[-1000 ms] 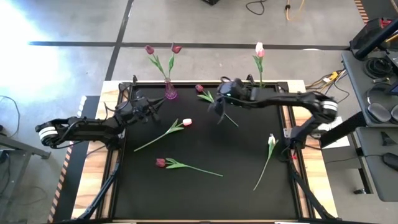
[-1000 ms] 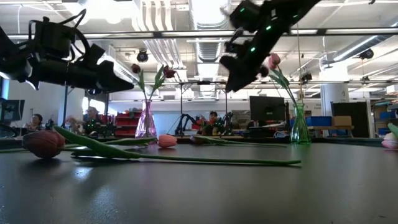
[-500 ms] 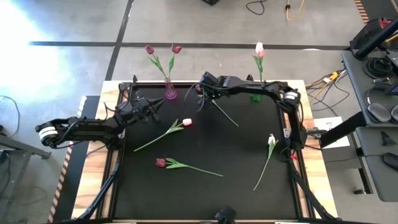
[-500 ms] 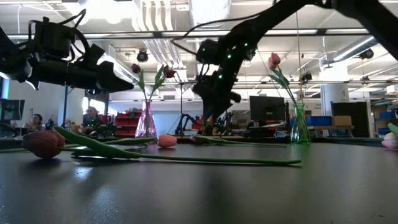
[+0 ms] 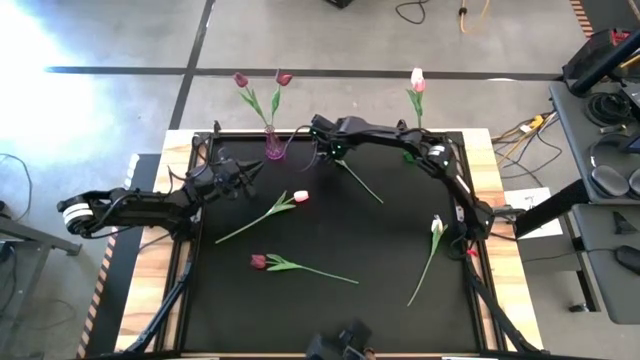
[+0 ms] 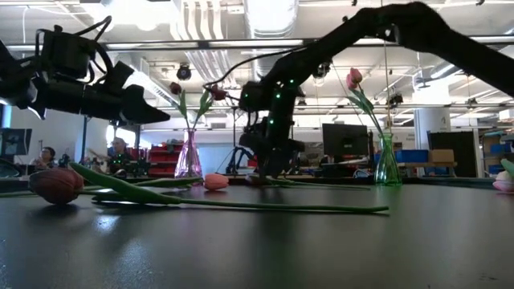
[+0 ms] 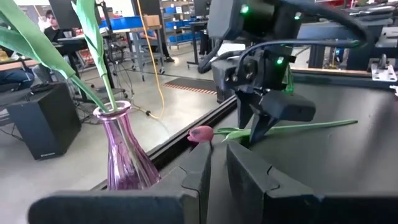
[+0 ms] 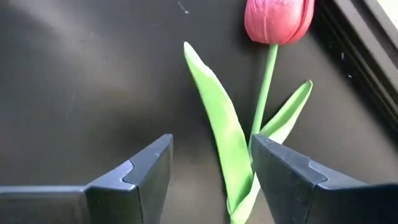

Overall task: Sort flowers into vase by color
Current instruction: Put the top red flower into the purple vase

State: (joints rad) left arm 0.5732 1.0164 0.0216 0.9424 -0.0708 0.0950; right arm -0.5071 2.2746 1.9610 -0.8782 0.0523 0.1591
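Right pincer [image 8: 208, 180] is open, low over the worktop [image 5: 330, 240] at top centre of the high view, fingers straddling the leaf and stem of a dark red tulip [image 8: 277, 20] lying there. Not gripping. Left pincer [image 7: 217, 163] hovers at upper left, fingers nearly closed, empty, beside the purple vase [image 5: 273, 148] holding two maroon tulips. Green vase [image 5: 413, 155] at upper right holds a pink one. Three other tulips lie loose mid-worktop.

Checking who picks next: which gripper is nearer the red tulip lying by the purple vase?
Right. The right gripper hangs open over that red tulip; the left gripper waits beyond the purple vase.
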